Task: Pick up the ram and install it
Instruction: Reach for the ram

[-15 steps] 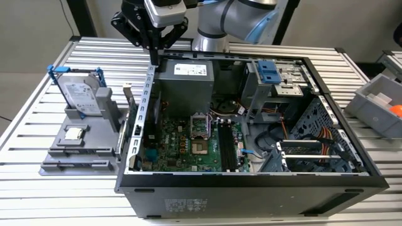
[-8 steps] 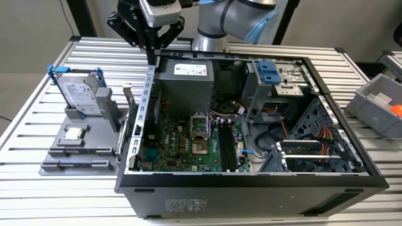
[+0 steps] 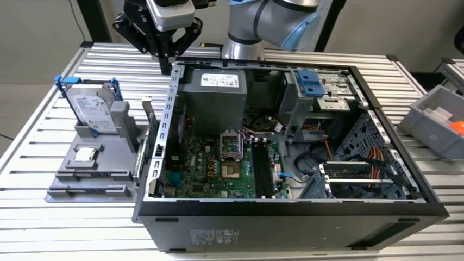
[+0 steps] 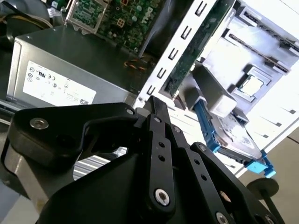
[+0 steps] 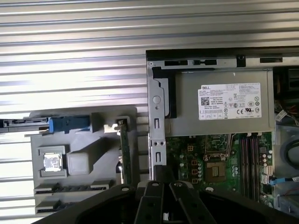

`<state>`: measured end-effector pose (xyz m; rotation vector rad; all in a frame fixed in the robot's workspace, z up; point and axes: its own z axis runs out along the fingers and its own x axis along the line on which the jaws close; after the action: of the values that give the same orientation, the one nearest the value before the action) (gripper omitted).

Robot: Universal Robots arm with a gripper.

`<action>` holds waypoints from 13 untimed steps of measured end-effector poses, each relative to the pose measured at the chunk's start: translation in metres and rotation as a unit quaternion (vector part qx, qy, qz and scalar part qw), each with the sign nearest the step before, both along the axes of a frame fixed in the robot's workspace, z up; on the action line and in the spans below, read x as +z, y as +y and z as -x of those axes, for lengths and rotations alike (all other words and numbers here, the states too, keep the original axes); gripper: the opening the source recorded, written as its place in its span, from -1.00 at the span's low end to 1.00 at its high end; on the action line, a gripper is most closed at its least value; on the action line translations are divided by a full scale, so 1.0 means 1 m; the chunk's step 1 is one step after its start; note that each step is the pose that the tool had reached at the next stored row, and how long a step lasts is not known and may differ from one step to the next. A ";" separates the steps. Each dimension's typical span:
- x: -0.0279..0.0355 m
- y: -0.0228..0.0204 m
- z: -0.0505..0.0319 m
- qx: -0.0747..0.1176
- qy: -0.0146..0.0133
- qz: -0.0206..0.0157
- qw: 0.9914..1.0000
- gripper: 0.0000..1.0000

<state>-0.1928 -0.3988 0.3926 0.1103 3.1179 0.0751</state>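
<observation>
My gripper (image 3: 167, 65) hangs pinched together on nothing above the back edge of the one open computer case (image 3: 290, 217), while two ram (image 5: 125, 154) sticks stand on edge in the one grey holder (image 3: 87, 179) just beside it, with one hard drive (image 3: 94, 111) and one small square chip (image 3: 86, 154).

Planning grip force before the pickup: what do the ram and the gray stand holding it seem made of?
The ram: likely rigid circuit board, matte green, a thin edge-on strip. The gray stand: probably plastic, matte, judging by its uniform colour and blocky moulded slots.
</observation>
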 end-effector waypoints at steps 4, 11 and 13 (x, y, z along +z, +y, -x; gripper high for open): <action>0.0000 0.0000 0.0070 0.000 0.000 0.000 1.000 -1.00; 0.0000 0.0000 0.0180 0.000 0.000 0.000 1.000 -1.00; 0.0000 0.0000 0.0206 0.000 0.000 0.000 1.000 -1.00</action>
<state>-0.2134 -0.3988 0.3926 0.1104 3.1178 0.0751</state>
